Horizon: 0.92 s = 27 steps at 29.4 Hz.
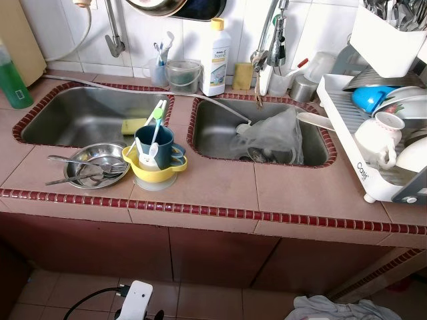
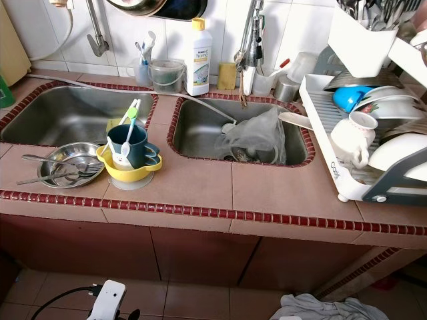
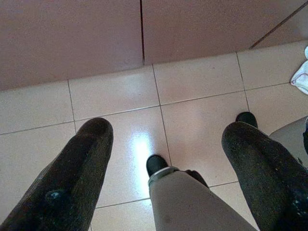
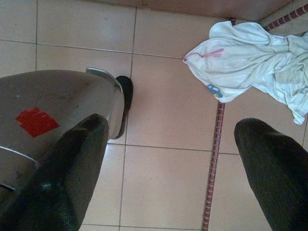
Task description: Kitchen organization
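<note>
Tiled table (image 1: 287,193) carries two steel sinks. At the front edge, 4 o'clock of the left sink (image 1: 87,117): a dark teal cup (image 1: 155,145) holding utensils, seated in a yellow bowl (image 1: 157,172). Touching it at 9 o'clock, a steel plate (image 1: 93,163) with forks. Right sink (image 1: 220,130) holds a crumpled clear plastic bag (image 1: 273,137). White dish rack (image 1: 363,153) with cups and bowls at 3 o'clock. Detergent bottle (image 1: 215,57) at 12 o'clock by the wall.

Left tool (image 3: 163,144) hangs over floor tiles, fingers spread, empty. Right tool (image 4: 168,159) likewise spread, empty, near a white cloth (image 4: 250,62) on the floor.
</note>
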### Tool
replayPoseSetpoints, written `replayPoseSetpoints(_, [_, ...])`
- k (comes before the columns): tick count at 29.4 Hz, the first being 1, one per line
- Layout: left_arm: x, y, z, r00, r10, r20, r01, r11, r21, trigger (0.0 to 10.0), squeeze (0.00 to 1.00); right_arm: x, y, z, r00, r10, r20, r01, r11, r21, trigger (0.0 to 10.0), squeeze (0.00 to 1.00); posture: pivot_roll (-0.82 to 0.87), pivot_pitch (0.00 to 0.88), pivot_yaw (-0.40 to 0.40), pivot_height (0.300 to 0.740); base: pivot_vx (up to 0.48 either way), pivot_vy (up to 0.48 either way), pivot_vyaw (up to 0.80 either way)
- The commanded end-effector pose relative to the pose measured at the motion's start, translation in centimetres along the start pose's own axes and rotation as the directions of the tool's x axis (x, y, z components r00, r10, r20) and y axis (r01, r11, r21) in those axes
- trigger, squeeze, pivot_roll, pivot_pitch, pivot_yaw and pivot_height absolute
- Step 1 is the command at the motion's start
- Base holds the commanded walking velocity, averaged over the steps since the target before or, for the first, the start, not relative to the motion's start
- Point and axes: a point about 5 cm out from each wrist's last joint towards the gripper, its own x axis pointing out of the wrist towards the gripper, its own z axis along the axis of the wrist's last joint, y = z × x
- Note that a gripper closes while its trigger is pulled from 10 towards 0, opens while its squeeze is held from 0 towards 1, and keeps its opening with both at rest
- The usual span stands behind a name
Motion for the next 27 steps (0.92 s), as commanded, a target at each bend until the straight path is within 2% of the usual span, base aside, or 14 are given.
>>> replayPoseSetpoints(1, [-0.18,0.38,-0.56,0.995,0.104,-0.007,-0.105,0.994,-0.041,10.0,0.00,1.35,3.42,7.27,0.991,0.043,0.125,0.011,0.915,-0.403,10.0,0.00,0.15,0.000,-0.049,0.740,0.000,0.000,0.00])
replayPoseSetpoints(27, [-0.18,0.38,-0.56,0.995,0.104,-0.007,-0.105,0.994,-0.041,10.0,0.00,1.35,3.42,7.27,0.991,0.043,0.125,0.011,0.915,-0.403,10.0,0.00,0.15,0.000,-0.049,0.740,0.000,0.000,0.00])
